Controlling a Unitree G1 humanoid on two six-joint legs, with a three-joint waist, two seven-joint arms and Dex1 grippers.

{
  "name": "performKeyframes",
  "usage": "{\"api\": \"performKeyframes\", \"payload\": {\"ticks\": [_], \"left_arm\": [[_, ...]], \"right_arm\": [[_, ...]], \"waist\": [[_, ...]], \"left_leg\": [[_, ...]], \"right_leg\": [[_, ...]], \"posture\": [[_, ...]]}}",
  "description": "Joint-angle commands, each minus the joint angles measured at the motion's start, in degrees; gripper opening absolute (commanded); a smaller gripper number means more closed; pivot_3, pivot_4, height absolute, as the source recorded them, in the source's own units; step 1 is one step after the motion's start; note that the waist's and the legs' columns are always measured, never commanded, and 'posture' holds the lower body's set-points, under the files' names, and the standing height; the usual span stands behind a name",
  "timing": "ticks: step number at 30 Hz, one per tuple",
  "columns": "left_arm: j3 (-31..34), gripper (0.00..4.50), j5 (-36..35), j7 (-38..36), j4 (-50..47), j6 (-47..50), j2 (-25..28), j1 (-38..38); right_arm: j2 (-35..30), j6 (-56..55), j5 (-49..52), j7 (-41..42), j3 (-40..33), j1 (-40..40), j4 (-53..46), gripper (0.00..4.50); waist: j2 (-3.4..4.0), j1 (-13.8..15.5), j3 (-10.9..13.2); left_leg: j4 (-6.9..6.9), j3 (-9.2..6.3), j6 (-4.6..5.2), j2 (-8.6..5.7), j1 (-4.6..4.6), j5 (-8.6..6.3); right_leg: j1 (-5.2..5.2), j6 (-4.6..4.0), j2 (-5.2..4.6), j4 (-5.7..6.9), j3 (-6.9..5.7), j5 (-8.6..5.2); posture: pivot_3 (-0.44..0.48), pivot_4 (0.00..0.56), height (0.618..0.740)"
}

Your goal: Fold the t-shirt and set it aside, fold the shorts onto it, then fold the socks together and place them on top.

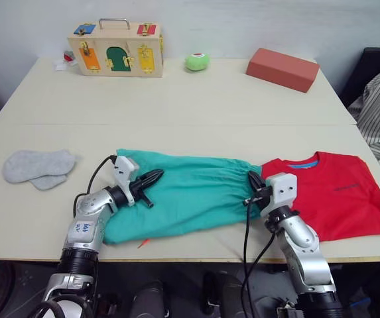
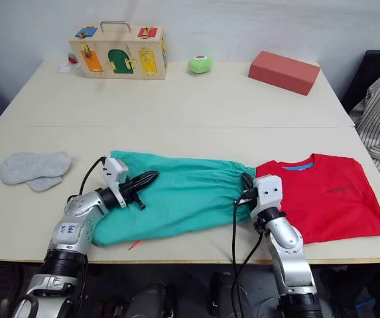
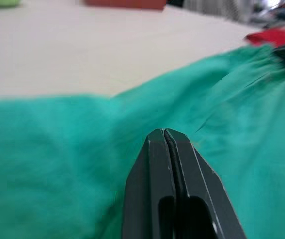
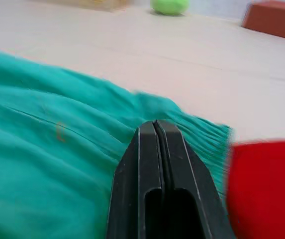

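Left eye view is showing the t-shirt (image 1: 335, 192) lying folded at the right end of the tabletop (image 1: 176, 99), so the shorts (image 1: 190, 192) step is looking like the one in hand. They're lying spread mid-tabletop, waistband end touching or just overlapping the shirt. Left hand (image 1: 155, 177) is sitting clenched over the leg end, right hand (image 1: 253, 183) clenched over the waistband; wrist views are showing both pinched shut with no cloth visibly between the fingers. Socks (image 1: 38, 167) are lying well apart at the far left. Next move is probably calling for opening up, pinching an edge, then folding across.
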Motion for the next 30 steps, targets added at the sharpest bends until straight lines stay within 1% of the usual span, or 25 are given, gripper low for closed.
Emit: {"api": "performKeyframes", "payload": {"ticks": [1,5,7,9,11,13,14,17,19,20,21,22,23,25,28,29,30], "left_arm": [[-1.15,0.02,1.73,-0.89,0.17,-1.25,0.7,-4.43],[-3.11,0.02,7.59,2.59,6.16,-3.04,0.77,-7.11],[-2.01,0.02,9.59,7.54,10.63,-2.2,0.12,-7.92],[-1.91,0.02,10.91,8.62,12.85,-2.47,0.82,-6.83],[-2.86,0.02,11.7,6.95,12.26,-3.61,1.94,-5.4],[-2.71,0.02,10.7,5.59,11.19,-4.56,1.79,-4.54],[-2.39,0.02,9.6,4.38,10.7,-5.63,1.42,-4.21],[-2.04,0.0,6.72,-0.27,9.43,-8.66,0.46,-3.48],[-2.48,0.0,4.87,-4.5,8.27,-10.19,0.17,-3.16],[-2.58,0.0,4.19,-6.02,7.81,-10.71,0.03,-3.13],[-2.53,0.0,3.48,-7.29,7.53,-10.89,-0.11,-3.36],[-2.4,0.0,2.58,-8.56,7.3,-10.8,-0.28,-3.64],[-2.4,0.0,1.92,-9.85,7.19,-10.68,-0.28,-3.98],[-2.78,0.0,1.42,-12.48,7.22,-10.44,0.19,-4.61],[-3.28,0.0,1.73,-15.14,7.84,-10.19,0.91,-5.65],[-3.43,0.0,1.93,-15.81,8.45,-10.16,1.07,-6.14],[-3.71,0.0,2.88,-15.85,9.52,-10.61,1.28,-6.78]], "right_arm": [[0.12,1.58,-2.35,2.59,5.11,-4.76,-0.29,0.0],[0.06,3.73,-4.65,2.84,7.71,-7.81,3.65,0.0],[-0.39,4.04,-6.74,0.47,6.87,-7.84,5.72,0.0],[-1.19,3.51,-7.58,-1.55,4.46,-6.18,5.23,0.0],[-1.67,2.51,-5.91,-1.47,2.07,-4.12,2.41,0.0],[0.43,3.57,1.94,-0.49,-1.86,-2.61,-3.73,0.0],[0.77,6.3,6.55,0.14,-3.6,-1.51,-7.92,0.0],[-1.86,16.5,17.28,1.39,-6.94,3.71,-18.8,0.55],[-3.98,24.18,25.96,-1.18,-10.99,9.32,-26.35,1.29],[-4.89,27.53,30.37,-2.84,-12.96,11.84,-29.24,1.54],[-5.84,30.77,35.08,-5.25,-15.12,14.92,-31.87,1.88],[-6.87,34.76,40.96,-9.06,-17.14,18.3,-33.79,2.32],[-8.36,38.48,48.19,-14.18,-18.71,22.09,-35.37,2.6],[-9.91,40.42,59.12,-20.27,-20.3,27.6,-38.14,3.25],[-9.97,38.69,68.47,-26.57,-20.57,32.55,-39.57,4.28],[-9.75,38.95,69.06,-28.98,-19.72,33.71,-39.04,4.43],[-9.48,39.15,68.99,-31.02,-18.74,34.5,-38.35,4.43]], "waist": [[0.0,-0.24,0.0],[-0.01,-0.47,-0.01],[-0.01,-0.52,-0.01],[-0.01,-0.53,0.0],[0.0,-0.52,-0.01],[0.0,-0.56,-0.01],[0.0,-0.59,-0.01],[0.0,-0.52,0.0],[0.0,-0.41,0.0],[0.0,-0.17,0.0],[0.0,0.15,0.0],[0.0,0.33,0.0],[0.0,0.63,0.0],[-0.01,0.83,0.0],[0.0,0.7,0.0],[-0.01,0.73,0.0],[0.0,0.78,0.0]], "left_leg": [[0.0,-0.03,0.0,-0.01,-0.02,0.03],[0.03,-0.09,0.05,-0.1,-0.08,0.05],[0.03,-0.09,0.08,-0.09,-0.23,0.03],[0.06,-0.08,0.11,-0.1,-0.34,0.04],[0.06,-0.08,0.14,-0.1,-0.35,0.02],[0.05,-0.08,0.14,-0.1,-0.34,0.01],[0.05,-0.08,0.14,-0.1,-0.33,0.0],[0.04,-0.12,0.13,-0.08,-0.3,-0.02],[0.03,-0.19,0.12,-0.06,-0.26,-0.04],[0.03,-0.22,0.12,-0.06,-0.28,-0.04],[0.02,-0.28,0.12,-0.07,-0.29,-0.04],[0.02,-0.28,0.13,-0.07,-0.32,-0.04],[0.02,-0.28,0.21,-0.07,-0.33,-0.09],[0.03,-0.28,0.47,-0.08,-0.3,-0.22],[0.03,-0.24,0.51,-0.06,-0.29,-0.23],[0.03,-0.24,0.52,-0.04,-0.28,-0.23],[0.03,-0.25,0.52,-0.03,-0.28,-0.22]], "right_leg": [[0.0,0.0,0.0,0.0,-0.05,0.0],[0.02,0.01,-0.05,-0.02,-0.1,0.01],[-0.05,0.01,-0.05,-0.1,-0.13,0.01],[-0.12,0.02,-0.07,-0.15,-0.15,0.01],[-0.11,0.04,-0.07,-0.18,-0.16,0.01],[-0.1,0.05,-0.07,-0.24,-0.15,0.01],[-0.1,0.05,-0.08,-0.24,-0.14,0.01],[-0.1,0.05,-0.09,-0.15,-0.15,0.01],[-0.04,0.04,-0.08,-0.15,-0.17,0.01],[-0.05,0.04,-0.08,-0.15,-0.18,0.01],[-0.03,0.03,-0.08,-0.16,-0.21,0.0],[-0.04,0.02,-0.08,-0.18,-0.23,0.0],[-0.03,0.03,-0.09,-0.19,-0.23,0.0],[0.0,0.02,-0.13,-0.19,-0.22,0.0],[0.0,0.03,-0.09,-0.21,-0.2,0.0],[0.01,0.04,-0.06,-0.21,-0.2,0.0],[0.03,0.05,-0.03,-0.24,-0.2,0.0]], "posture": [[0.0,0.15,0.74],[0.0,0.15,0.74],[0.0,0.15,0.74],[0.0,0.15,0.74],[0.0,0.15,0.74],[0.0,0.15,0.74],[0.0,0.15,0.74],[0.0,0.15,0.74],[0.0,0.15,0.74],[0.0,0.15,0.74],[0.0,0.15,0.74],[0.0,0.15,0.74],[0.0,0.15,0.74],[0.0,0.15,0.74],[0.0,0.15,0.74],[0.0,0.15,0.74],[0.0,0.15,0.74]]}}
